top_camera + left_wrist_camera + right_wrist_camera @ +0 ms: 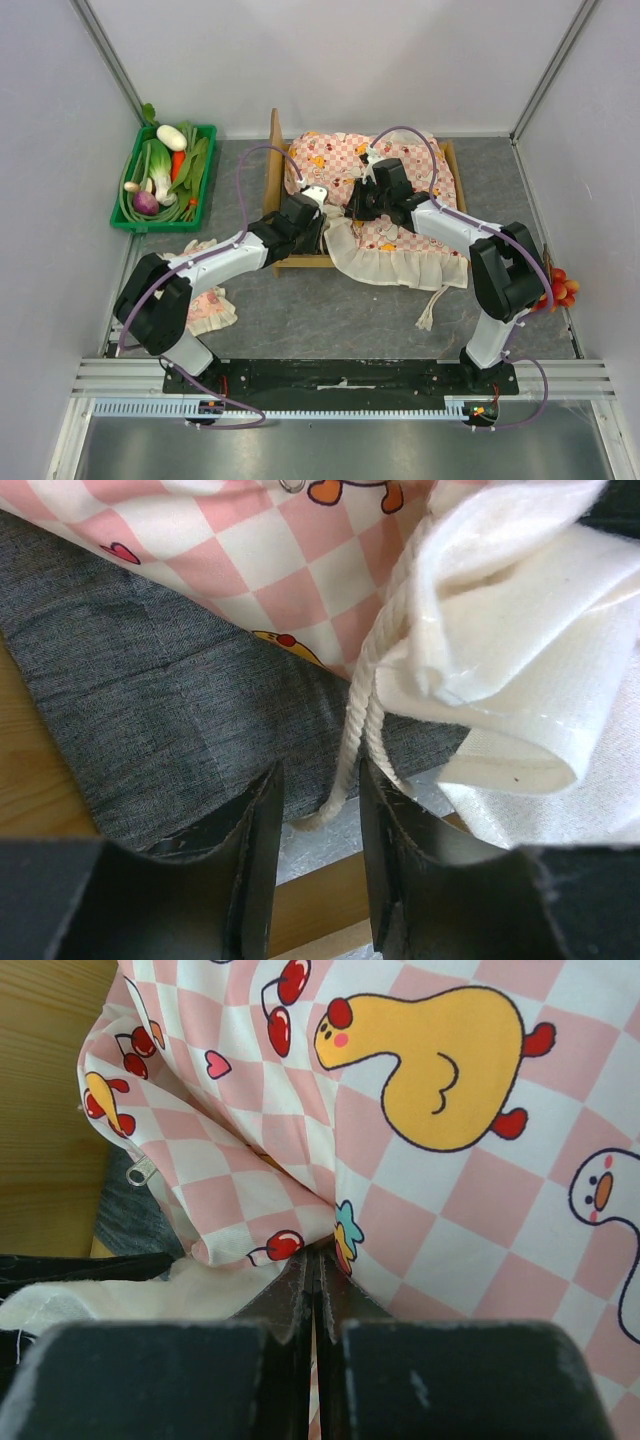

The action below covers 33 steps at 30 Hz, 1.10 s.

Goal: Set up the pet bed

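The pet bed [274,160], a light-wood frame with a dark grey fabric base [150,730], stands at the table's back middle. A pink-checked mattress [400,165] lies rumpled across it, its cream frill [395,262] hanging over the front rail. My left gripper [315,212] hovers at the bed's front left. In the left wrist view it [320,775] is open over the wooden rail [320,895], a white cord [360,720] lying loose between the fingers. My right gripper [316,1255] is shut on a pinched fold of the mattress [430,1160], near its frilled edge.
A green basket [125,205] of toy vegetables sits at the back left. A small pink frilled pillow [208,308] lies at the front left, partly under my left arm. An orange-red object [562,290] lies by the right wall. A cord end [432,308] trails on the table.
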### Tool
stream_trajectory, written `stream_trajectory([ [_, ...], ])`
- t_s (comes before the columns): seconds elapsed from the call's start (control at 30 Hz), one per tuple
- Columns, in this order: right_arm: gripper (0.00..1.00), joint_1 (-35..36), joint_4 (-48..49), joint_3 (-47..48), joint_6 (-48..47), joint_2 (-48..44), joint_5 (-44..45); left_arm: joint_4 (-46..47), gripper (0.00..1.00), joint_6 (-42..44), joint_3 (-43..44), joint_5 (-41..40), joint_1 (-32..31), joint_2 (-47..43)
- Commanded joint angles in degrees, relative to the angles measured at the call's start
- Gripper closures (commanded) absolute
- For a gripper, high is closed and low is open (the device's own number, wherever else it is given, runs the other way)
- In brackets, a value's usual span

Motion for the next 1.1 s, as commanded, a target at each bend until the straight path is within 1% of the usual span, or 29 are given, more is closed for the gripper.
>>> stream_trajectory([
  [0.0,1.00,-0.5,1.0,1.6,-0.2,0.7,-0.4,1.6,0.60,2.1,1.0,-0.6,0.2,1.0],
  [0.1,1.00,-0.6,1.0,1.6,-0.1,0.6,-0.6,1.4,0.76,2.4,1.6,0.1,0.3,1.0],
  [0.13,1.00,-0.6,1.0,1.7,-0.1,0.6,-0.8,0.7,0.86,2.5,1.8,0.2,0.2,0.5],
  [0.2,1.00,-0.7,1.0,1.7,-0.1,0.5,-1.1,-0.6,0.93,2.8,3.3,0.2,0.2,-0.5],
  [0.23,1.00,-0.7,1.0,1.7,-0.1,0.3,-1.5,-3.4,0.98,3.6,4.4,0.3,0.2,-1.2],
  [0.37,1.00,-0.6,1.5,1.0,0.5,-1.2,-5.2,-9.4,0.98,6.9,10.4,0.4,0.1,-6.6],
  [0.5,1.00,-0.6,2.3,0.1,0.9,-3.2,-7.2,-13.7,0.98,9.3,13.6,2.5,0.1,-10.0],
  [0.57,1.00,-0.6,2.8,-0.3,1.3,-3.8,-7.7,-15.8,0.98,9.8,15.3,4.2,0.1,-10.4],
  [0.7,1.00,-0.6,2.9,-0.6,1.6,-4.9,-9.2,-24.3,0.98,8.1,19.6,3.6,0.1,-10.5],
  [0.8,1.00,-0.5,3.3,-1.0,2.1,-5.4,-10.0,-25.1,0.98,7.9,21.0,4.4,0.1,-11.9],
  [0.87,1.00,-0.3,3.7,-1.0,2.3,-5.5,-10.8,-28.0,0.98,8.5,23.5,4.3,0.2,-11.3],
  [0.93,1.00,-0.2,3.7,-1.0,2.5,-5.7,-11.1,-31.8,0.98,9.5,25.4,6.0,0.1,-10.3],
  [1.07,1.00,0.1,4.1,-1.0,3.1,-6.0,-11.6,-34.3,0.98,7.9,27.7,6.0,0.1,-9.3],
])
